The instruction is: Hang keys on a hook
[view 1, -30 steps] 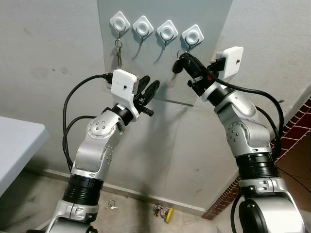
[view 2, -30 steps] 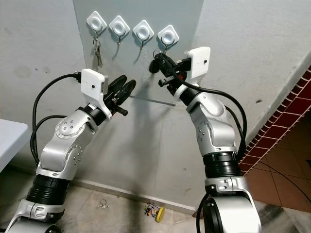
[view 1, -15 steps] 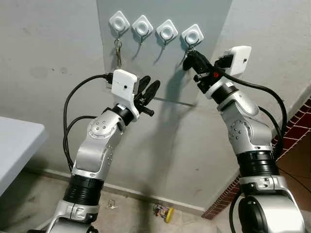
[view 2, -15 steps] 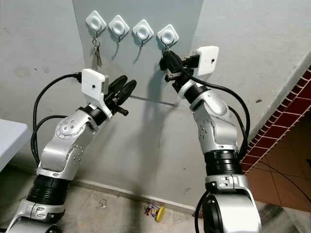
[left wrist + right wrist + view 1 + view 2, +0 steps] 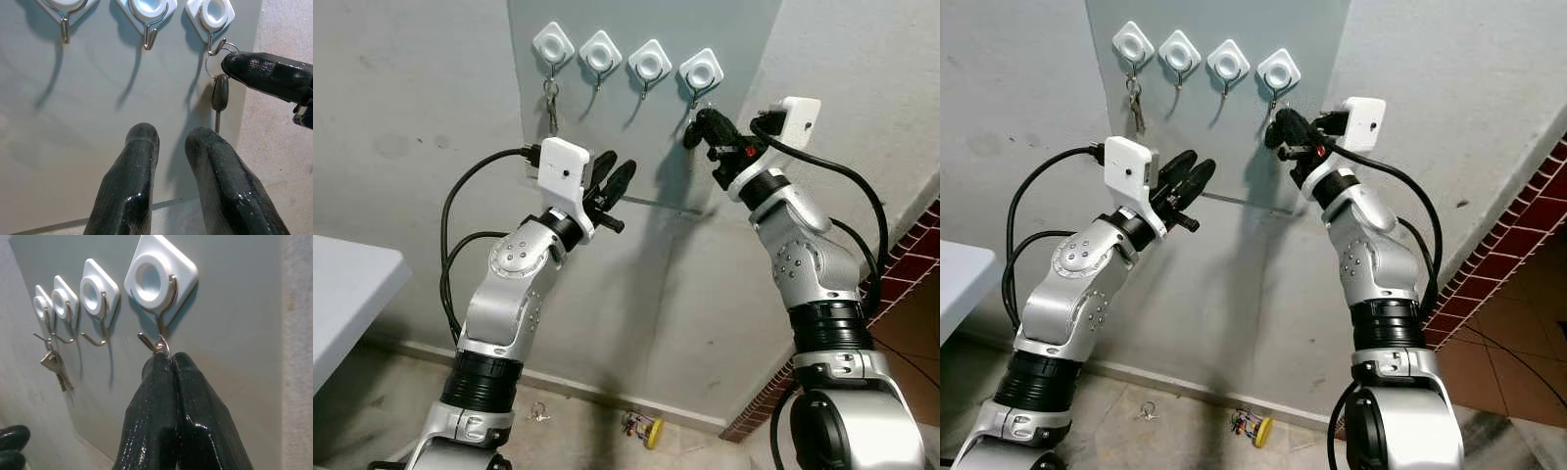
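The key ring sits over the tip of the rightmost hook, with the key dangling below it against the grey panel. The right pincer is clamped together on the ring. To finish well, I judge it should lower the ring into the hook's bend before letting go, then draw straight back so the fingers do not drag it off.

The left pincer hovers well to the left, its fingers slightly apart and empty. The two middle hooks are bare; another key set hangs on the leftmost one. More keys lie on the floor, and a bench corner stands well apart.
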Robot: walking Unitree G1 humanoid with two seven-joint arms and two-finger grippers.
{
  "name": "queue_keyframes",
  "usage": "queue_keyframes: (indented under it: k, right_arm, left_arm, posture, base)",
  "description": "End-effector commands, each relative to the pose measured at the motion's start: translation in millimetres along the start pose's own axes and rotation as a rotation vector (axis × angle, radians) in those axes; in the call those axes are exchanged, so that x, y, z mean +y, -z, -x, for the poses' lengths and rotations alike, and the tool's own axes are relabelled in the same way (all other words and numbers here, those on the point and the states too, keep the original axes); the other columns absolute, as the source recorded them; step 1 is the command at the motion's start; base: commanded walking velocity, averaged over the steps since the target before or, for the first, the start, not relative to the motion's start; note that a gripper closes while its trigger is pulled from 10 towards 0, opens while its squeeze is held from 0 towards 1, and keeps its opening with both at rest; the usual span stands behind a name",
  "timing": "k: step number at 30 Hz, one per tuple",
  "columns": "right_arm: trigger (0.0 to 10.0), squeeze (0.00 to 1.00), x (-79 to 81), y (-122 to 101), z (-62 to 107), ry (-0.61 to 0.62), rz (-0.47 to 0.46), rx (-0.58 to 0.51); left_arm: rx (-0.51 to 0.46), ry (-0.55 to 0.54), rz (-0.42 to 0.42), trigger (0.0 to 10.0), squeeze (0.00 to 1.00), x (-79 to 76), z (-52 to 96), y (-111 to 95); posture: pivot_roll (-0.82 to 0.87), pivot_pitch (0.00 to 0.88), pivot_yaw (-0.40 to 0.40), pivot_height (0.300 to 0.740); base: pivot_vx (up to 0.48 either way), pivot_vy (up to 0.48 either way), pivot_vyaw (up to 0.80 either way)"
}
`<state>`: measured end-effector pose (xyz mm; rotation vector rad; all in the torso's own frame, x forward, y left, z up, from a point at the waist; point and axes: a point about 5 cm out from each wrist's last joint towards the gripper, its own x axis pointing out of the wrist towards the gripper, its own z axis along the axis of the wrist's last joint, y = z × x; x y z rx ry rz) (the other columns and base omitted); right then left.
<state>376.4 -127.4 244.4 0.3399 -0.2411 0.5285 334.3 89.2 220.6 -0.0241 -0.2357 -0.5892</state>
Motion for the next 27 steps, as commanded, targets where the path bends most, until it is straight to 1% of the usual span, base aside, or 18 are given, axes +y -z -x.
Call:
queue_keyframes:
  k: [1, 2, 3, 5, 13, 15, 17, 20, 23, 25, 27]
  right_arm:
    - [10.0, 0.0, -0.6, -0.3, 1.0, -0.018, -0.047, 0.005]
    - [10.0, 0.34, 0.5, 0.8, 2.3, -0.037, -0.066, 0.004]
    - [10.0, 1.0, 0.2, 2.5, 4.1, -0.036, -0.093, 0.004]
    - [10.0, 1.0, -1.3, 3.4, 4.9, -0.015, -0.097, 0.008]
    - [10.0, 1.0, 1.1, 7.8, 14.4, -0.041, -0.099, -0.006]
    - [10.0, 1.0, 1.4, 12.0, 20.1, -0.033, -0.095, -0.004]
    - [10.0, 1.0, 1.3, 13.1, 21.7, -0.028, -0.091, -0.004]
    - [10.0, 1.0, 1.5, 22.0, 32.6, -0.002, -0.047, 0.0]
    - [10.0, 1.0, 4.2, 33.1, 45.2, 0.0, -0.008, 0.015]
    - [10.0, 1.0, 5.1, 37.7, 50.8, 0.008, 0.002, 0.021]
    - [10.0, 1.0, 3.9, 44.4, 57.0, 0.049, 0.0, 0.038]
  left_arm:
    - [-0.029, 0.006, -0.014, 10.0, 0.0, -1.1, -2.3, -10.6]
    - [-0.029, 0.006, -0.014, 10.0, 0.0, -1.1, -2.3, -10.5]
    - [-0.029, 0.006, -0.015, 10.0, 0.0, -1.1, -2.3, -10.6]
    - [-0.03, 0.006, -0.014, 10.0, 0.0, -1.1, -2.4, -10.9]
    - [-0.03, -0.001, -0.014, 10.0, 0.0, -0.8, -2.5, -10.1]
    - [-0.027, -0.036, -0.026, 10.0, 0.0, 0.2, -2.0, -7.0]
    - [-0.028, -0.048, -0.03, 10.0, 0.0, 0.5, -1.8, -6.2]
    - [-0.01, -0.108, -0.03, 10.0, 0.0, 1.9, 1.3, 2.9]
    - [0.024, -0.134, -0.026, 10.0, 0.0, 1.4, 7.0, 16.8]
    - [0.042, -0.153, -0.024, 10.0, 0.0, 1.4, 10.2, 23.7]
    - [0.078, -0.171, 0.003, 10.0, 0.0, 1.4, 13.7, 33.4]
  posture:
    - [-0.03, 0.017, -0.081, 0.74]
    - [-0.03, 0.017, -0.081, 0.74]
    - [-0.03, 0.017, -0.081, 0.74]
    - [-0.02, 0.013, -0.083, 0.74]
    - [-0.03, 0.003, -0.08, 0.74]
    - [-0.03, 0.0, -0.078, 0.74]
    - [-0.03, 0.0, -0.078, 0.74]
    - [-0.03, 0.0, -0.076, 0.74]
    - [-0.04, 0.0, -0.074, 0.74]
    - [-0.04, 0.0, -0.073, 0.74]
    - [-0.04, 0.0, -0.071, 0.74]
  base:
    - [0.0, 0.0, 0.0]
    - [0.0, 0.0, 0.0]
    - [0.0, 0.0, 0.0]
    - [0.0, 0.0, 0.0]
    - [0.0, 0.0, 0.0]
    - [0.0, 0.0, 0.0]
    - [0.0, 0.0, 0.0]
    - [0.0, 0.0, 0.0]
    - [0.0, 0.0, 0.0]
    - [0.0, 0.0, 0.0]
    - [0.0, 0.0, 0.0]
